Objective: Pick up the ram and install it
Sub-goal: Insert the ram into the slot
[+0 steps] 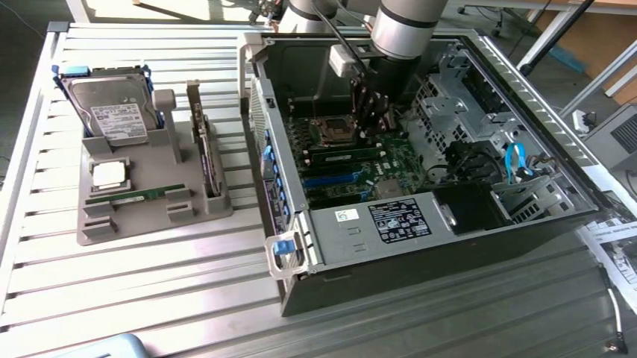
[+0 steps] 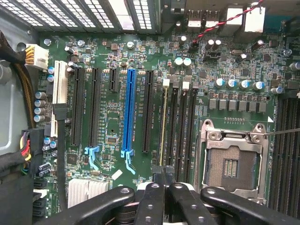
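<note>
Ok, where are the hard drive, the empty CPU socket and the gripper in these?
hard drive point(image 1: 115, 104), exterior view, on its labelled face.
CPU socket point(image 2: 232, 165), wrist view, on the socket's open middle.
gripper point(image 2: 162, 172), wrist view, midway between its fingertips.

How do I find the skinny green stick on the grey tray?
Find the grey tray, on the exterior view's left of the open computer case. The green stick stands on its long edge there: long and thin, unlike the square silver chip and boxy hard drive.
</note>
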